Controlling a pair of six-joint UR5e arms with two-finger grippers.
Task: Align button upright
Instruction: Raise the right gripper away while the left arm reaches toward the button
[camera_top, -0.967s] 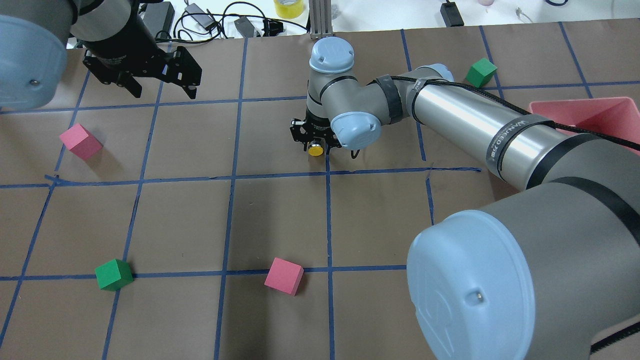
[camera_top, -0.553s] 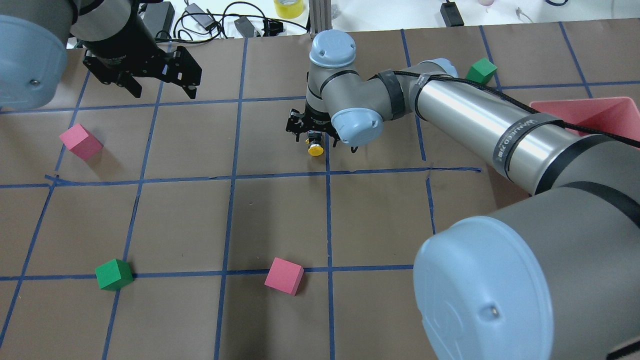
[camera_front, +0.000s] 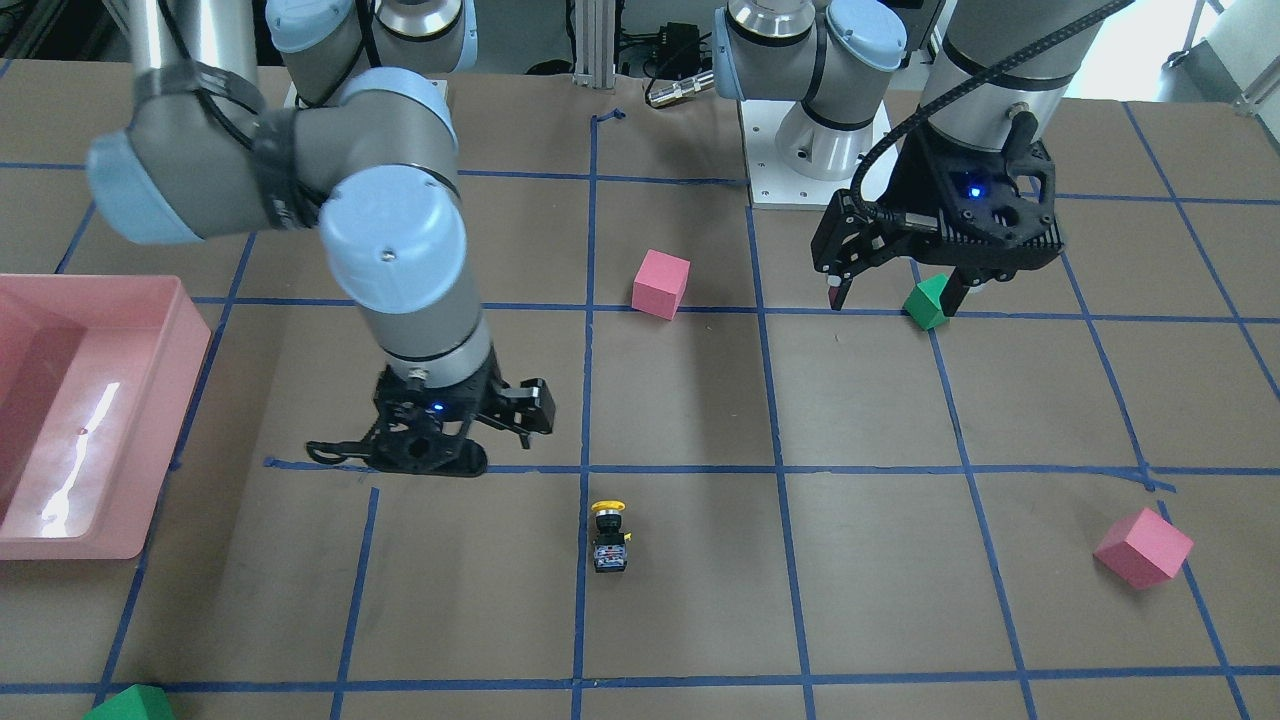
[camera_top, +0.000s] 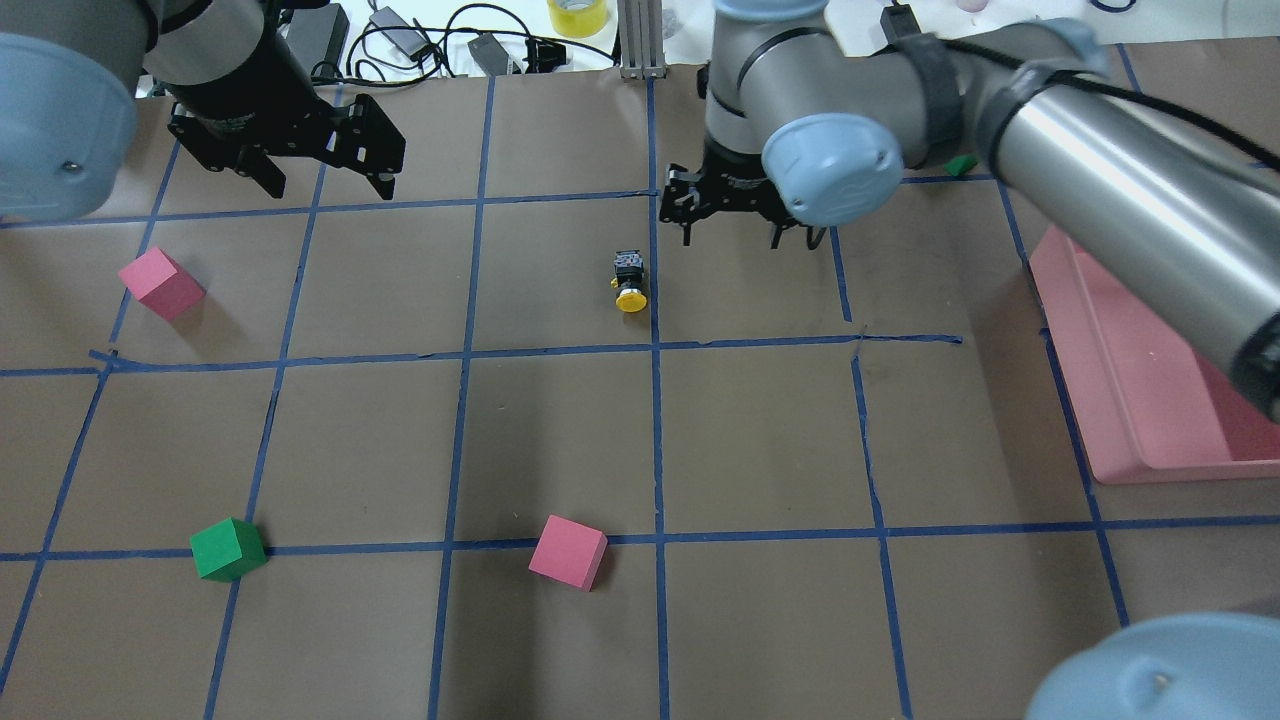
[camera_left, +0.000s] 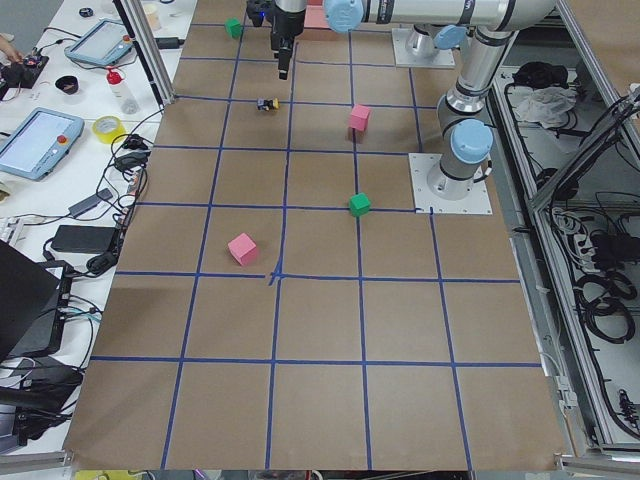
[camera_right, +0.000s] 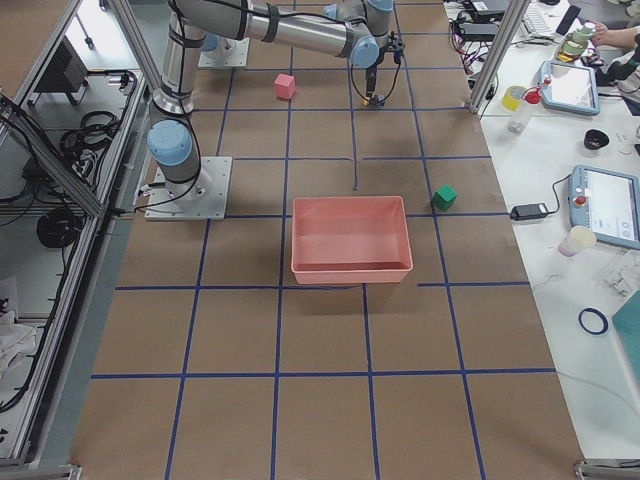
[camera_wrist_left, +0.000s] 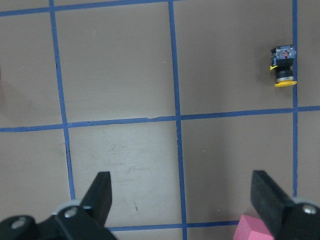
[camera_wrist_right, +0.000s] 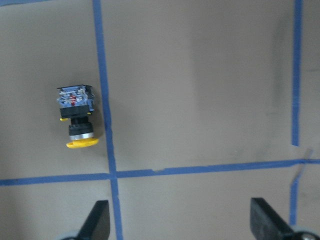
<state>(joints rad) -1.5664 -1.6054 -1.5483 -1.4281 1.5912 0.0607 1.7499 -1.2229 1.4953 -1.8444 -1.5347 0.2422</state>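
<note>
Button (camera_top: 629, 283): lay on its side on the table (camera_top: 560, 440) (cap toward robot).
Right gripper (camera_top: 730, 236): spread, released, near it.
Left gripper (camera_top: 326, 176): spread, released, well apart.
Bin (camera_right: 352, 270): pink, well apart from button.

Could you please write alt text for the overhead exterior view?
The yellow-capped button lies on its side on the brown gridded table, free of both claws. The right claw hangs open just beyond it to the right; the left claw hangs open at far left.

- From the left end, the button (camera_left: 267, 104) is rendered too small to judge.
- Overhead at 1 o'clock, a green block (camera_top: 962, 165) is mostly hidden by the right arm (camera_top: 1100, 170).
</note>
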